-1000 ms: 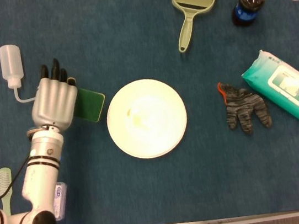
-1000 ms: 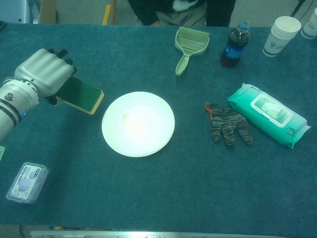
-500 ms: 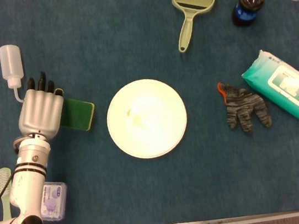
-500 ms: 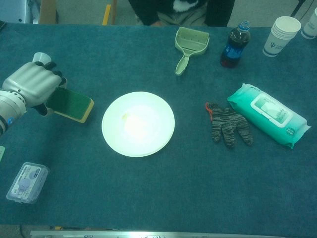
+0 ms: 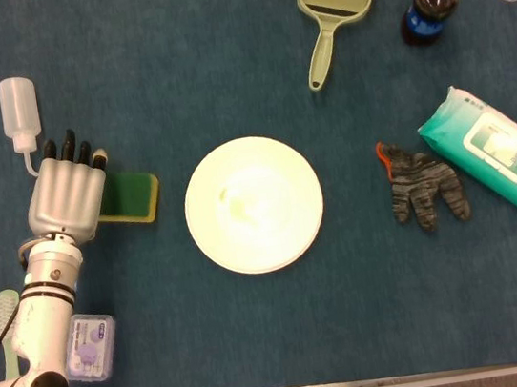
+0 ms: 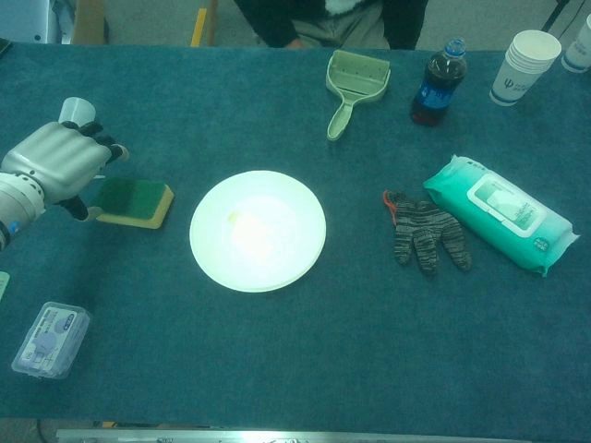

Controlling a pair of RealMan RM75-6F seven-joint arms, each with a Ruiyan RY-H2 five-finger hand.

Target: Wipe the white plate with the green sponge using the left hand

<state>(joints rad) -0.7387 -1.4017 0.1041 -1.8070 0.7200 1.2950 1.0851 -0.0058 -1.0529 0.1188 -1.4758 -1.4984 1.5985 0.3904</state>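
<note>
The white plate (image 5: 253, 204) (image 6: 258, 231) sits mid-table with a faint yellowish smear near its centre. The green sponge (image 5: 131, 196) (image 6: 138, 201), yellow underneath, lies flat on the blue cloth just left of the plate, not touching it. My left hand (image 5: 66, 196) (image 6: 55, 166) hovers at the sponge's left end. In the head view it covers that end. In the chest view its dark fingertips (image 6: 108, 151) stand apart above the sponge and hold nothing. My right hand is in neither view.
A white squeeze bottle (image 5: 19, 110) lies just beyond my left hand. A small plastic box (image 5: 89, 345) and a hairbrush (image 5: 7, 320) lie near my left forearm. A dustpan (image 5: 333, 5), cola bottle (image 5: 430, 8), striped glove (image 5: 422, 188) and wipes pack (image 5: 491, 149) lie to the right.
My left hand carried the sponge leftward, away from the plate, and lowered it. The sponge was tilted in the hand; now it lies flat and the fingers have come off it.
</note>
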